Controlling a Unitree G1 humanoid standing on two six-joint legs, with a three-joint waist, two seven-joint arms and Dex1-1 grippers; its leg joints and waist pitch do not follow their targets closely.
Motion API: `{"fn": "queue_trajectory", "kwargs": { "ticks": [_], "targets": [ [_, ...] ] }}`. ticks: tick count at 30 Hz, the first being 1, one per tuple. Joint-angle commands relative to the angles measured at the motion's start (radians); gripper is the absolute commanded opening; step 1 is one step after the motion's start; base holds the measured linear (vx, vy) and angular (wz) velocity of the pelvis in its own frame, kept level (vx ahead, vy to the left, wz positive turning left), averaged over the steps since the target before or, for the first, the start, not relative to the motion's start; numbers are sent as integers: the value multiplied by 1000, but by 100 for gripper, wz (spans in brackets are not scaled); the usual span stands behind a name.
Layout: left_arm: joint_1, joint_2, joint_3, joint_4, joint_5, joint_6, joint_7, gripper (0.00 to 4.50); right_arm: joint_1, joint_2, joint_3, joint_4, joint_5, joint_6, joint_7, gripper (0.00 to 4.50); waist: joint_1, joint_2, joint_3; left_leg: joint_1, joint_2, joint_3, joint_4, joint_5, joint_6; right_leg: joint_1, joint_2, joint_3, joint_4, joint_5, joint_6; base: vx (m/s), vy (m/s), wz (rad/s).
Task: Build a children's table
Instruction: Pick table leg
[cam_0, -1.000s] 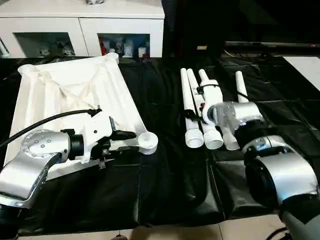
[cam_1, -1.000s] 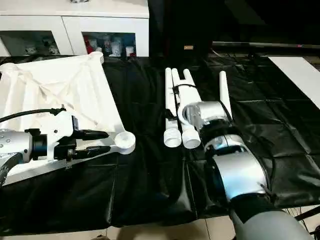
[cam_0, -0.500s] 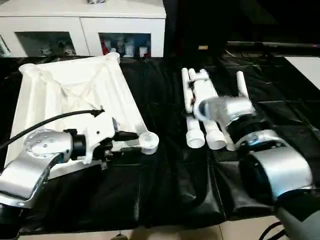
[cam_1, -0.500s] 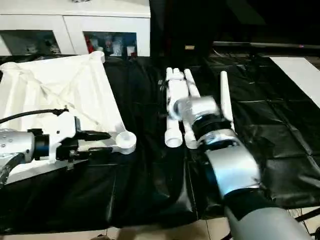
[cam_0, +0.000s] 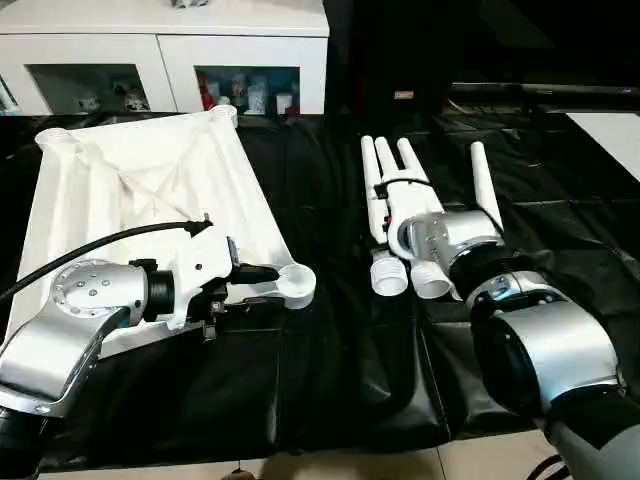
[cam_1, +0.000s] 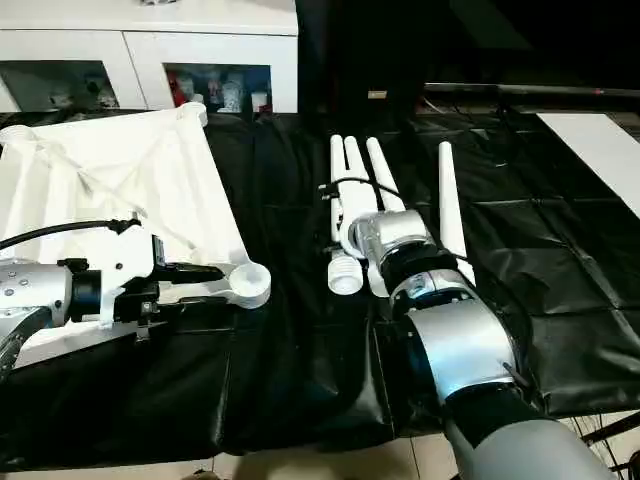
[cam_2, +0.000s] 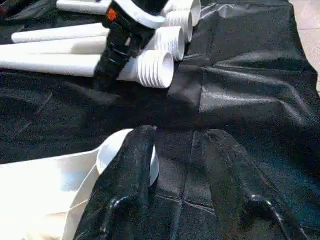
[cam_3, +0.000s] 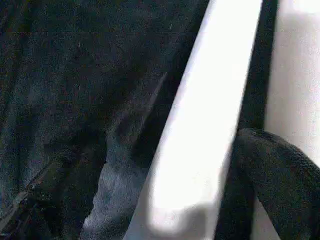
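The children's table lies in parts on a black sheet. Its white rimmed tabletop rests upside down on the left, with a round corner socket at its near right corner. My left gripper is partly open at the tabletop's rim just beside that socket; one finger lies over the white edge. Several white tapered legs lie side by side on the right, ribbed ends toward me. My right gripper is low over them and open, one finger beside a leg.
A white cabinet with glass doors stands behind the big table. One leg lies apart to the right of the bundle. The black sheet ends at the table's front edge near me. A white panel lies at the far right.
My right wrist has shifted a little left over the legs and turned. The left gripper and the tabletop have stayed put.
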Motion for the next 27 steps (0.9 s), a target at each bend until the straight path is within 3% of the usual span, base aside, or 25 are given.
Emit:
{"fn": "queue_trajectory", "kwargs": {
  "ticks": [1,17,27],
  "targets": [
    [-1,3,-17,-24,0,7,-10,186,10,0,-10,17,-1,10,-8,432,6,12,-72,10,56,-10,-62,-26,-15,51,-93,51,-49,114,-257,0,0,0],
    [-10,4,-33,-16,2,14,-18,186,25,-2,-97,50,49,48,-7,310,11,15,-72,12,57,-10,-63,-43,-26,50,-93,50,-49,100,-257,0,0,0],
    [-44,-17,-50,11,32,18,13,186,35,-24,-98,56,37,47,3,231,19,17,-72,14,56,-10,-63,-55,-32,49,-92,50,-51,86,-253,0,0,0]
  ]
}}
